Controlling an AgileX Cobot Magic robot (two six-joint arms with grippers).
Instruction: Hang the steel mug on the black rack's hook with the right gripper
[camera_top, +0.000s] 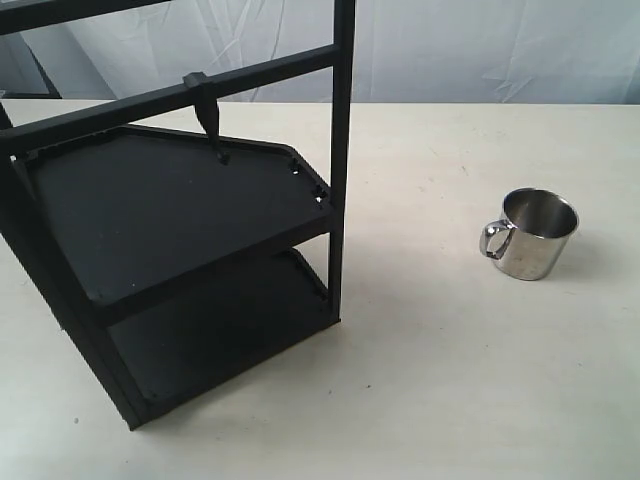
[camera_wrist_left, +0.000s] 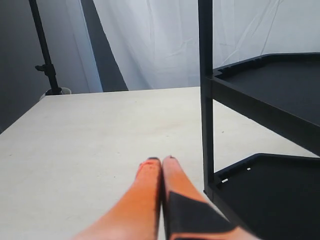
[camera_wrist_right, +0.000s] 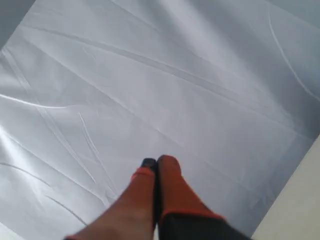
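The steel mug (camera_top: 537, 234) stands upright on the pale table at the right, its looped handle turned toward the rack. The black rack (camera_top: 170, 250) fills the left of the exterior view, and its post and shelves (camera_wrist_left: 260, 110) also show in the left wrist view. The hook (camera_top: 208, 112) hangs from the upper crossbar, pointing down over the top shelf. Neither arm shows in the exterior view. My right gripper (camera_wrist_right: 156, 162) is shut with nothing in it and faces the white backdrop cloth. My left gripper (camera_wrist_left: 161, 161) is shut and empty, well above the table beside the rack's post.
The pale table (camera_top: 450, 380) spreads between the rack and the mug. A white cloth (camera_wrist_right: 150, 75) hangs behind the table. A dark stand (camera_wrist_left: 45, 55) rises beyond the table's far edge in the left wrist view.
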